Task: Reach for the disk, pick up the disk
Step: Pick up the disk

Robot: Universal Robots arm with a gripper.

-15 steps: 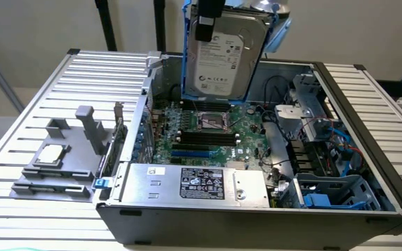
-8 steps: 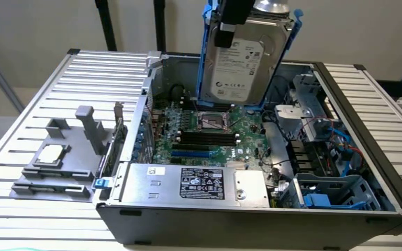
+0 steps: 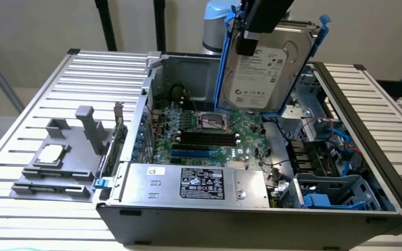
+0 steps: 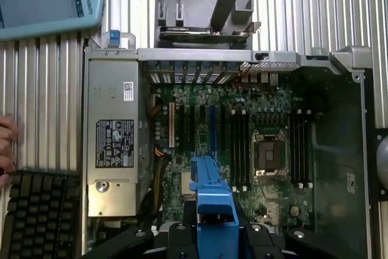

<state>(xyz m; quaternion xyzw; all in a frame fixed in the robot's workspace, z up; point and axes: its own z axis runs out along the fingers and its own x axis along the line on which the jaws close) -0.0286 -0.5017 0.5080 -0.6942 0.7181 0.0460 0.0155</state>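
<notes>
Disk (image 3: 264, 73) in hand (image 4: 213, 225), above open case (image 3: 257, 219)

lab/workshop | slatted metal bench (image 3: 40, 94) | open computer case (image 3: 257, 219)

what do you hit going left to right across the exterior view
grey fixture holding a small square chip → large silver box → motherboard → disk lifted in the gripper → blue drive cage

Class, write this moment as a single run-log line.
gripper: shut on disk | disk: lifted above open computer case | motherboard: below
</notes>
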